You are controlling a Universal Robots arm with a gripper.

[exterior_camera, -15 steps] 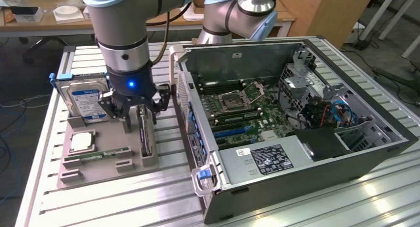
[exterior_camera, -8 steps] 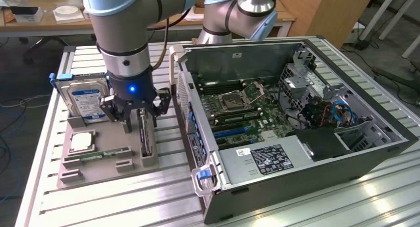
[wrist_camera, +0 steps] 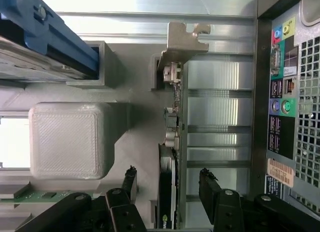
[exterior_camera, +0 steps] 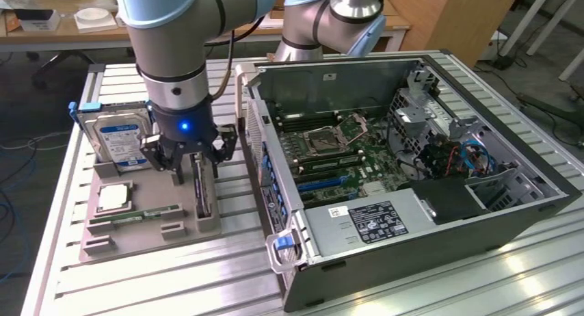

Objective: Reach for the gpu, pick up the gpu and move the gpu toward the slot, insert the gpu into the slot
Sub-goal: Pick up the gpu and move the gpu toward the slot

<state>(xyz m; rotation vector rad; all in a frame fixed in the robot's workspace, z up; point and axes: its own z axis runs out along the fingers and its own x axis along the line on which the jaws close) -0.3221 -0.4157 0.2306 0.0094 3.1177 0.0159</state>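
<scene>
On the ribbed counter [exterior_camera: 164, 282], exterior view's nine o'clock of the case [exterior_camera: 456, 241], the gripper's [wrist_camera: 169, 179] wide jaws straddle the edge-standing gpu [wrist_camera: 172, 124], probably light, stiff, fragile, best pinched across its board.

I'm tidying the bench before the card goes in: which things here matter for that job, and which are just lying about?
Job in hand:
- gpu, upright in the grey holder
- blue slot
- pincer, open, straddling the gpu

Lying about:
- hard drive
- memory stick
- silver square chip
</scene>
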